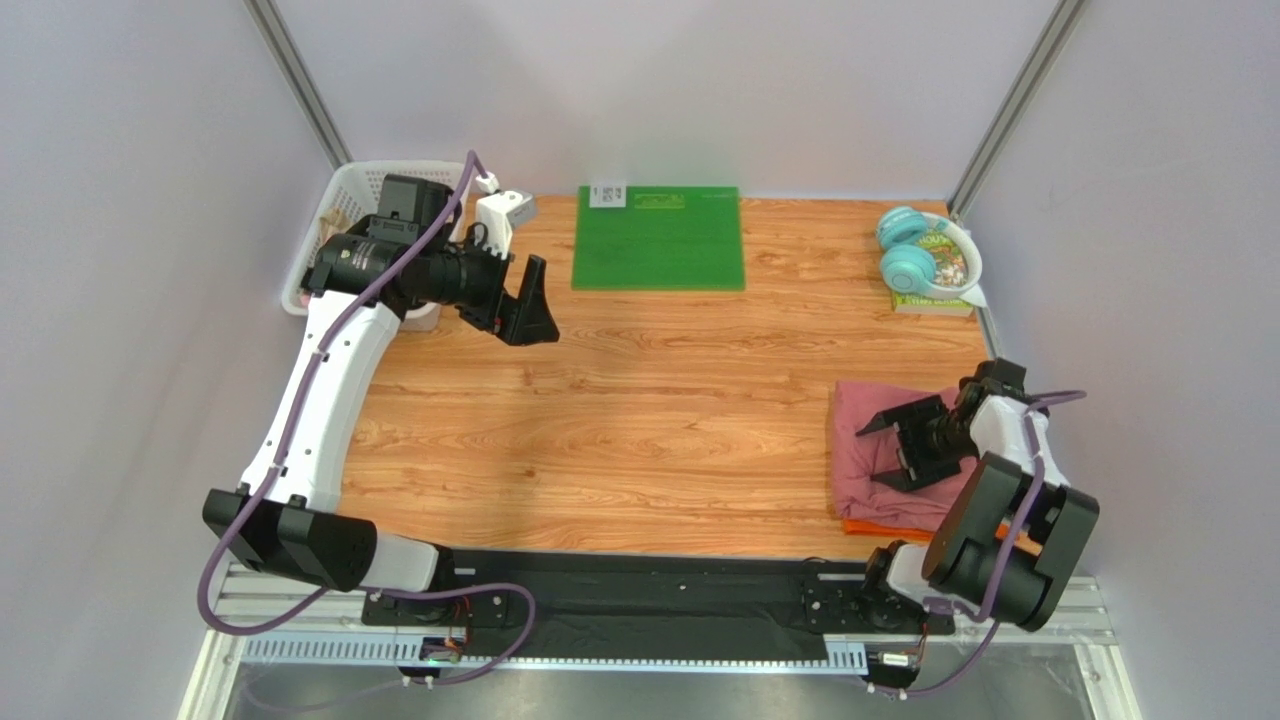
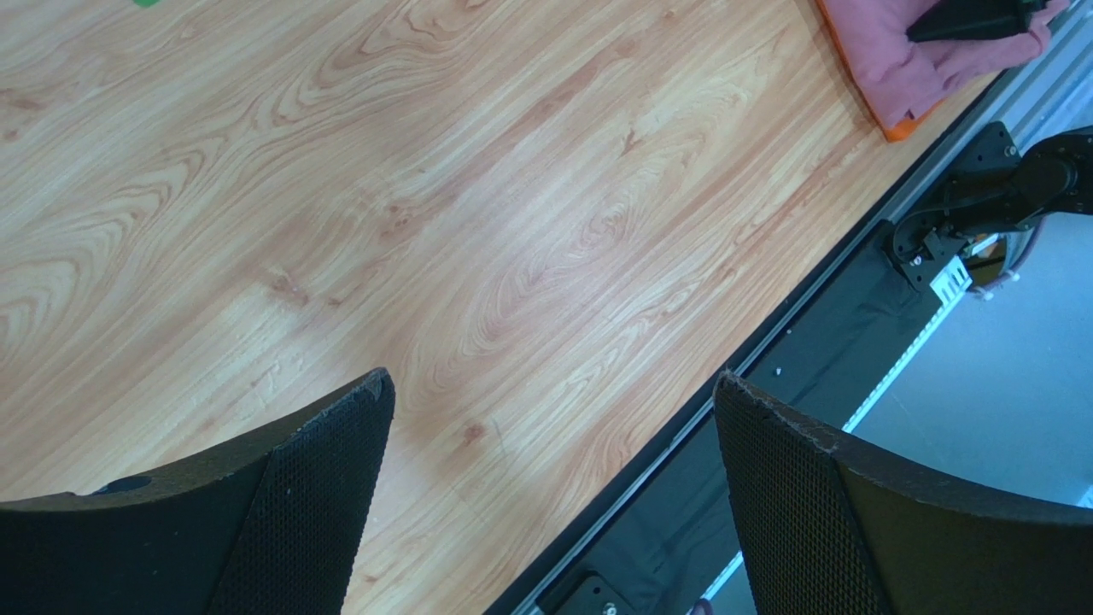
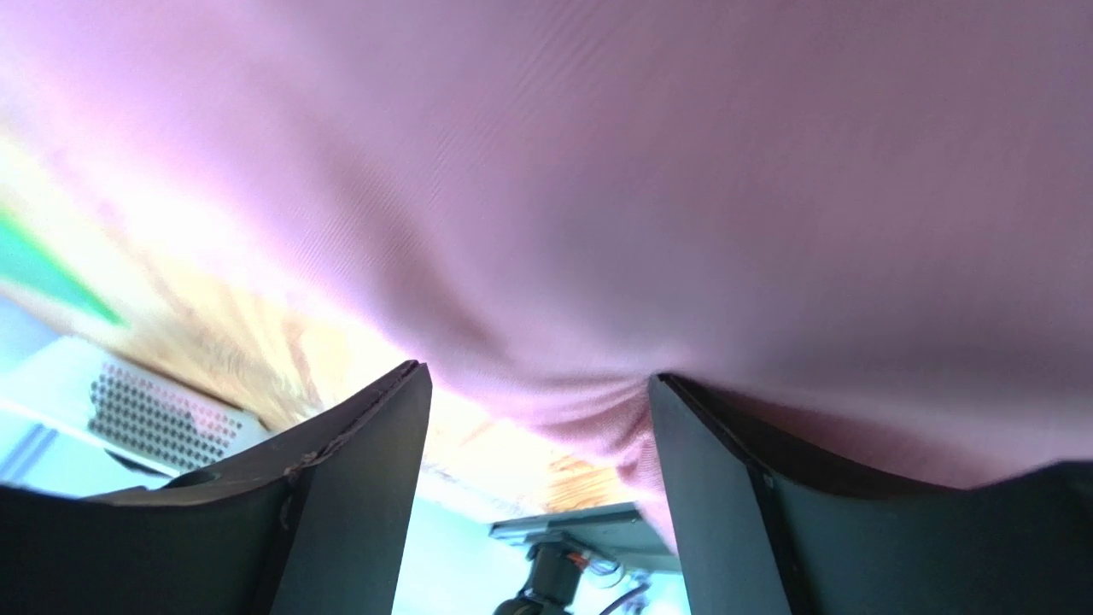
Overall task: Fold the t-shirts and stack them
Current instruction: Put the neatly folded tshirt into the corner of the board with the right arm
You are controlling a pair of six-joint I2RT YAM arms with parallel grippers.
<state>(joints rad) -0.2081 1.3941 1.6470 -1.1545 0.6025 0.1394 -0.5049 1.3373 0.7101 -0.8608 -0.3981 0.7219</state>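
Observation:
The two t-shirts lie folded in a stack at the table's right near corner. The dusty pink t-shirt [image 1: 864, 420] is on top, and the orange t-shirt [image 1: 867, 527] shows only as a thin edge beneath it. My right gripper [image 1: 875, 455] is low over the pink shirt, jaws open. In the right wrist view the pink t-shirt [image 3: 667, 167] fills the frame and bulges against one finger [image 3: 738, 513] of the right gripper [image 3: 536, 372], not pinched. My left gripper [image 1: 523, 323] hangs open at the far left, holding nothing. In the left wrist view the left gripper [image 2: 552, 379] looks over bare wood toward the pink t-shirt [image 2: 898, 58].
A green mat [image 1: 658, 237] lies at the far middle with a small white card [image 1: 607, 194] at its corner. A white basket [image 1: 349, 203] stands at the far left. Teal headphones [image 1: 906, 252] rest at the far right. A black rail [image 1: 661, 578] runs along the near edge.

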